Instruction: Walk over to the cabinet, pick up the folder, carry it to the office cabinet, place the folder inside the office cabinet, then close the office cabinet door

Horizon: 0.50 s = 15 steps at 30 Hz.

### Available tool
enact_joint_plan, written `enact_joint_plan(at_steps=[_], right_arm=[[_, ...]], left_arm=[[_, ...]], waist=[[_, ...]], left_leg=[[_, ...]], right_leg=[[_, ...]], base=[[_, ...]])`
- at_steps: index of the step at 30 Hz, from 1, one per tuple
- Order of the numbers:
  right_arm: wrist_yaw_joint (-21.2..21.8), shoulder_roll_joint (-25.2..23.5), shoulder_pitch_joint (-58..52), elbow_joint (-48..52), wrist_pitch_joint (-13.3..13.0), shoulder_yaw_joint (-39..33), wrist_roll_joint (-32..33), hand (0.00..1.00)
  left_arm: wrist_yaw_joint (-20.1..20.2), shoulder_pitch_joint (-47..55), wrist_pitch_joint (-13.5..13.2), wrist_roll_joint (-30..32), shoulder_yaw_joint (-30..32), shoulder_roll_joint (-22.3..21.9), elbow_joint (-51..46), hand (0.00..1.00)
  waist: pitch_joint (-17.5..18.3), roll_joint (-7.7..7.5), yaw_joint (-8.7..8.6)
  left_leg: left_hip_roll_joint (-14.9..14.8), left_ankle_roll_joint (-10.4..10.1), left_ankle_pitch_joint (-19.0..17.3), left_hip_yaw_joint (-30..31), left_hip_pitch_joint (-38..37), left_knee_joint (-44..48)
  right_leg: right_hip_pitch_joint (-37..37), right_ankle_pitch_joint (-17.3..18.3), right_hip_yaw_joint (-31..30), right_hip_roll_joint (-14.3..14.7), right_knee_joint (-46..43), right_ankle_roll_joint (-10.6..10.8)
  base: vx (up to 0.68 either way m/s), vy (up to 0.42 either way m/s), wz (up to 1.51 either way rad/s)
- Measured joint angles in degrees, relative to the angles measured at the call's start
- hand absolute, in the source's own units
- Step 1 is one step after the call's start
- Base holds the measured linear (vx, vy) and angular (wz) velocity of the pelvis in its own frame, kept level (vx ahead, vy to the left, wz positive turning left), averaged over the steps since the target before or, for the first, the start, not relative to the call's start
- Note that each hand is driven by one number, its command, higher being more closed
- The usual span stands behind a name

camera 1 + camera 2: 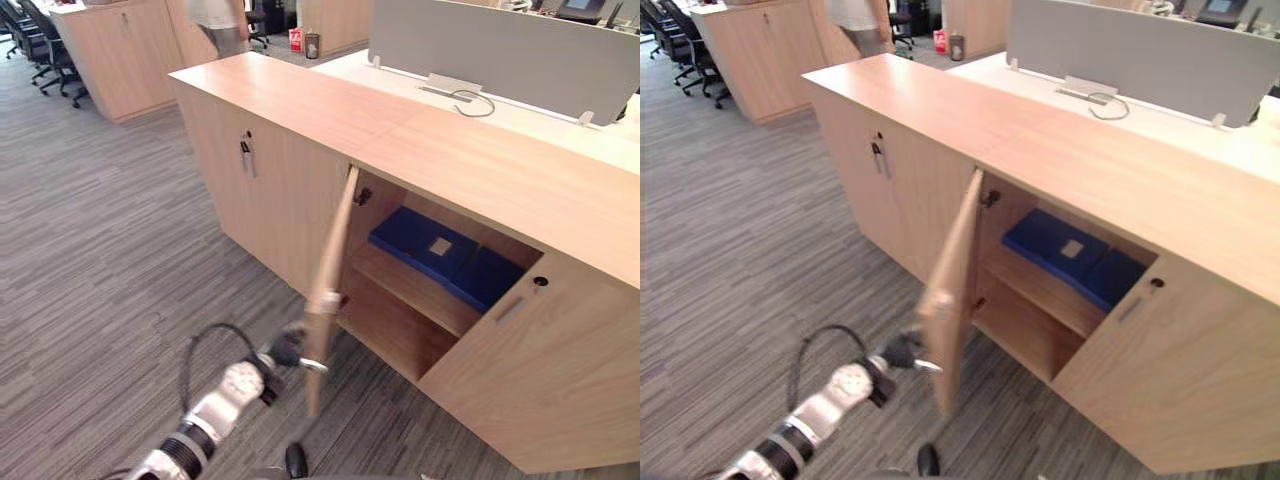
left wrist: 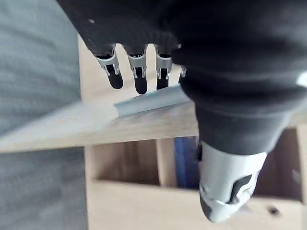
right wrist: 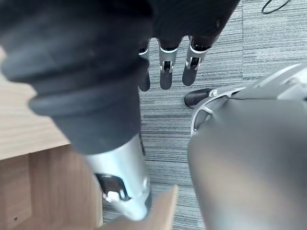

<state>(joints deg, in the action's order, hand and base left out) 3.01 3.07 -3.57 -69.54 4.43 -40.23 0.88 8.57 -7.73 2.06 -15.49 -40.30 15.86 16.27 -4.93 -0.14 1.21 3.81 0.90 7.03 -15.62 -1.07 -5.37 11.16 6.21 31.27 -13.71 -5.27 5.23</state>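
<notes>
the blue folder (image 1: pixel 423 243) is lying flat on the upper shelf (image 1: pixel 410 285) inside the office cabinet (image 1: pixel 480 170), deeper in than the left hand and beyond the door. another flat blue thing (image 1: pixel 486 276) sits just beside it, on the side further from the hand. neither hand has hold of the folder.

the door (image 1: pixel 330 265) stands about half open, its edge toward the robot. the left hand (image 1: pixel 286 348) is down low at the door's outer face, right by the silver handle (image 2: pixel 148 101). its fingers (image 2: pixel 140 82) are straight and relaxed, not wrapped round anything, tips up close to the door panel next to the handle. can't tell if they actually touch it.

the right hand (image 3: pixel 165 74) hangs loose over the grey carpet (image 1: pixel 110 250), fingers straight, holding nothing.

well past the left hand, a person (image 1: pixel 215 22) stands at the far end of the cabinet.
</notes>
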Motion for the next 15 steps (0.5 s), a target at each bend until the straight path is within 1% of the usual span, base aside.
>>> enact_joint_plan(at_steps=[1,2,4,6,8,9,10,11,12,13,15], right_arm=[[0.0,-0.2,0.1,-0.1,0.0,0.8,-0.1,0.00],[0.0,-0.6,0.0,-0.1,-0.1,1.8,0.1,0.00],[-0.5,-0.5,-0.1,0.0,-0.2,3.6,-0.1,0.00],[-0.8,-0.4,-0.2,0.0,-0.7,4.4,-0.2,0.00],[-0.9,-0.1,-0.7,0.0,-1.1,6.4,-1.3,0.00],[-0.9,0.2,-0.7,0.0,-1.2,8.5,-2.2,0.00],[-1.0,0.4,-0.7,0.1,-1.3,10.3,-2.2,0.00],[-1.0,0.5,-0.7,0.1,-1.4,10.9,-2.2,0.00],[-1.2,0.7,-0.9,0.1,-1.5,12.3,-2.1,0.00],[-1.3,0.8,-1.0,0.1,-1.6,12.9,-2.1,0.00],[-1.5,0.9,-1.0,0.2,-1.9,13.4,-2.0,0.00]], left_arm=[[0.7,-0.1,-0.3,-1.2,-0.7,-1.3,-0.4,0.00],[3.2,0.0,-0.9,-4.2,-3.2,-2.5,-2.3,0.00],[6.1,0.1,-1.9,-7.1,-6.3,-3.8,-4.5,0.00],[6.9,0.1,-2.6,-8.0,-6.6,-5.0,-4.6,0.00],[6.8,1.4,-3.1,-8.0,-4.3,-5.0,-4.5,0.00],[6.3,3.6,-3.4,-8.1,-0.3,-5.1,-4.4,0.00],[4.7,6.0,-4.4,-8.1,4.4,-6.0,-3.6,0.00],[3.6,7.0,-5.0,-7.8,6.8,-6.6,-3.0,0.00],[0.9,8.6,-6.3,-6.5,11.8,-7.8,-0.8,0.00],[-0.4,9.3,-6.7,-5.9,14.0,-8.1,0.3,0.00],[-3.8,10.8,-7.1,-4.2,21.0,-8.4,4.0,0.00]], waist=[[0.1,0.01,-0.32],[0.5,0.04,-0.73],[1.0,0.02,-1.65],[1.1,0.01,-1.97],[1.2,0.04,-1.99],[1.3,0.00,-2.00],[1.4,-0.04,-1.96],[1.3,-0.05,-1.94],[1.4,-0.06,-1.90],[1.4,-0.04,-1.83],[1.3,-0.10,-1.76]], left_leg=[[0.1,0.1,0.0,0.0,0.0,0.0],[0.3,0.2,-0.2,0.0,0.0,0.0],[0.3,0.3,-0.2,-0.2,-0.1,0.0],[0.1,0.1,0.0,-0.4,-0.1,0.0],[-0.2,0.1,0.0,-0.5,-0.3,0.0],[-0.6,0.2,0.1,-0.8,-0.3,0.0],[-1.1,0.3,0.2,-0.8,-0.3,0.0],[-1.3,0.4,0.2,-0.8,-0.3,0.0],[-1.8,0.4,0.3,-0.9,-0.3,0.0],[-2.1,0.5,0.3,-1.0,-0.3,0.0],[-3.1,0.6,0.4,-1.7,-0.3,0.4]], right_leg=[[0.0,0.0,0.0,-0.1,0.1,0.0],[0.1,0.0,0.0,-0.1,0.5,0.0],[0.3,-0.1,0.0,-0.1,0.9,-0.1],[0.3,-0.6,-0.1,0.0,1.1,-0.1],[0.3,-0.9,-0.2,0.3,1.1,-0.1],[0.3,-0.9,-0.3,0.8,1.6,-0.1],[0.5,-0.9,-0.4,1.4,2.2,0.0],[0.6,-1.1,-0.4,1.7,2.5,0.3],[0.7,-1.1,-0.4,2.0,2.9,0.4],[0.7,-1.1,-0.5,2.3,3.0,0.5],[0.5,-0.7,-1.3,3.2,3.0,0.8]], base=[[0.02,0.040,-0.02],[0.02,0.020,-0.05],[0.04,0.001,-0.09],[0.03,-0.034,-0.09],[0.02,-0.058,-0.08],[0.03,-0.090,-0.13],[0.03,-0.100,-0.12],[0.03,-0.117,-0.08],[0.03,-0.094,-0.05],[0.04,-0.133,-0.08],[0.03,-0.107,-0.19]])
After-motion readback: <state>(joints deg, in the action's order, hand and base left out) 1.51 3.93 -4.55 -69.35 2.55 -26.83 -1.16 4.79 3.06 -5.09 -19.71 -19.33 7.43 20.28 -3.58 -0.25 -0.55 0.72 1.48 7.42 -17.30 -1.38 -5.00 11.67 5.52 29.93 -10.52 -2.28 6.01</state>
